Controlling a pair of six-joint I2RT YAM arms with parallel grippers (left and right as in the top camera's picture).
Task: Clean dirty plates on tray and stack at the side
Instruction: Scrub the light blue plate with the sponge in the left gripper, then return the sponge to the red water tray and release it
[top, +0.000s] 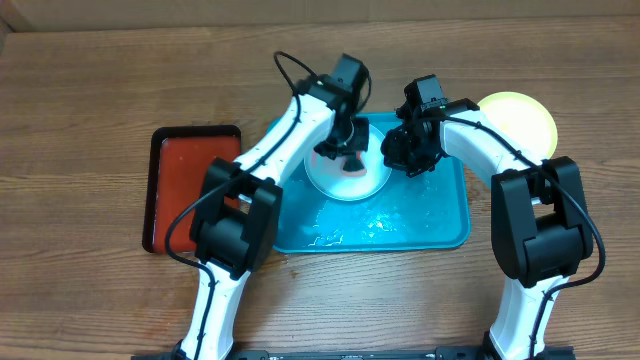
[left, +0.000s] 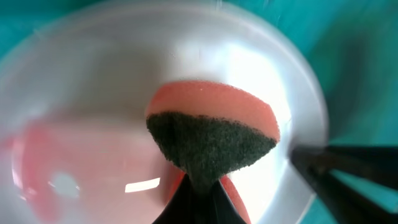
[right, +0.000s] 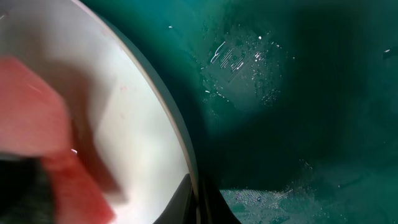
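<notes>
A pale blue-white plate (top: 345, 178) lies on the turquoise tray (top: 430, 225). My left gripper (top: 352, 152) is shut on a pink sponge with a dark scrub face (left: 214, 134) and holds it just above the plate (left: 93, 93). My right gripper (top: 402, 158) is shut on the plate's right rim (right: 189, 168), one finger inside and one outside. The sponge shows blurred in the right wrist view (right: 37, 124). A pale yellow-green plate (top: 520, 118) lies on the table right of the tray. A third plate is out of view.
A red black-rimmed tray (top: 190, 185) lies left of the turquoise tray. Water drops lie on the turquoise tray's floor (right: 239, 59). Wooden table all around.
</notes>
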